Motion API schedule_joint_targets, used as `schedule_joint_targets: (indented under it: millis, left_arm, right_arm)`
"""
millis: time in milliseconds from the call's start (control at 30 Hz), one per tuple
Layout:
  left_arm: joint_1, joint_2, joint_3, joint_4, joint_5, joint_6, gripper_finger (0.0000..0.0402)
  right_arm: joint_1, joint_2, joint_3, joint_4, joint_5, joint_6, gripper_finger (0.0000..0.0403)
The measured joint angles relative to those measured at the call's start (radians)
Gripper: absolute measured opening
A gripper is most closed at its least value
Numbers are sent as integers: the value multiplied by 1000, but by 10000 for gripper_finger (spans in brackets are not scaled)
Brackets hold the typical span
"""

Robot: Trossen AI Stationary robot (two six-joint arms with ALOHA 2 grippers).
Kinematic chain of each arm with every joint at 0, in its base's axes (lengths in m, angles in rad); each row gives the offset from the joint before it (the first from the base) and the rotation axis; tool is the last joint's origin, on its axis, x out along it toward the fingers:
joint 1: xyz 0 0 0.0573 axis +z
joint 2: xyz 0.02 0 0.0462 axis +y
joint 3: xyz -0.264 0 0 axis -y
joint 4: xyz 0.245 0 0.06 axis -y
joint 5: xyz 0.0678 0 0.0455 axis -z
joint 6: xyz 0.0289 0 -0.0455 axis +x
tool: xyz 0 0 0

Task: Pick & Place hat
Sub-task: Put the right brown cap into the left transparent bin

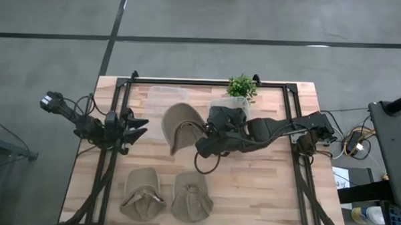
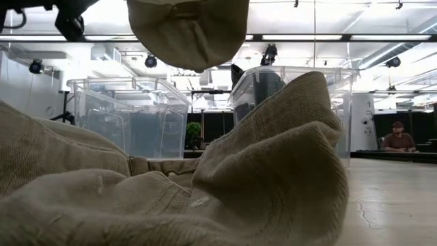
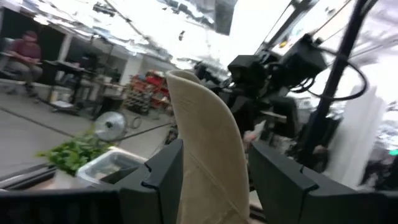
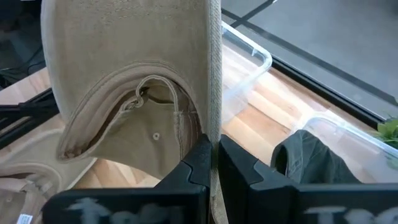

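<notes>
My right gripper (image 1: 203, 143) is shut on a tan hat (image 1: 179, 124) and holds it above the middle of the table. The hat shows high up in the low view (image 2: 188, 31). Its inside faces the right wrist view (image 4: 130, 112). My left gripper (image 1: 138, 129) is open and empty at the table's left, pointing toward the held hat, which shows beyond its fingers (image 3: 208, 149). Two more tan hats (image 1: 142, 190) (image 1: 192, 196) lie flat on the table near its front edge. My right gripper pinches the hat's stitched edge (image 4: 214, 118) between its two fingers (image 4: 198, 163). The fingers come slanting down from the table's right side. The edge stands on end between them. The hat is lifted clear of the table, its hollow side turned toward the gripper.
At the table's far side stand an empty clear bin (image 1: 168, 94) and a clear bin (image 1: 229, 108) with a dark hat inside. A small green plant (image 1: 241, 87) stands behind them. A black frame (image 1: 188, 82) runs around the table. A person (image 2: 398, 137) sits far off.
</notes>
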Motion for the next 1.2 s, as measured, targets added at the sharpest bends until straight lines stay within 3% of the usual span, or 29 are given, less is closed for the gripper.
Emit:
schedule_joint_targets:
  millis: [600,1200]
  left_arm:
    - [86,329,177,-3,-34,-6,174]
    - [127,365,211,14,-83,85,166]
  right_arm:
    - [-36,0,0,25,19,-30,12]
    - [-22,-2,0,24,15,-33,13]
